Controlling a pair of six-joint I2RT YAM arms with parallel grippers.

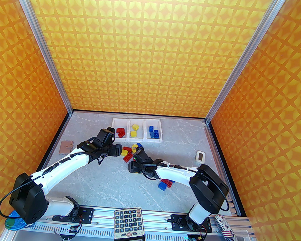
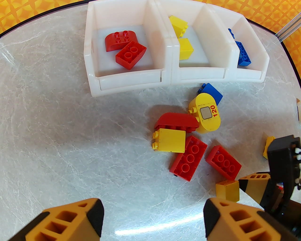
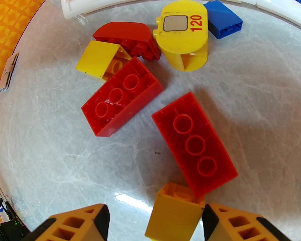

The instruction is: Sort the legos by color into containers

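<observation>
Three joined white containers (image 1: 136,138) stand at the back: red legos (image 2: 124,48) in the left one, yellow (image 2: 182,37) in the middle, blue (image 2: 243,53) in the right. In front lies a loose pile (image 1: 127,154): two red oblong bricks (image 3: 122,96) (image 3: 195,143), a curved red one (image 3: 128,35), a yellow square one (image 3: 98,58), a rounded yellow "120" brick (image 3: 183,30) and a blue one (image 3: 222,18). My right gripper (image 3: 156,218) (image 1: 132,165) is open around a small yellow brick (image 3: 175,211) that lies against its right finger. My left gripper (image 2: 152,218) (image 1: 119,150) hangs open and empty left of the pile.
More blue and red legos (image 1: 166,184) lie beside the right forearm. A pink wallet (image 1: 66,147) sits at the left edge and a small white device (image 1: 200,156) at the right. A calculator (image 1: 129,219) rests on the front rail.
</observation>
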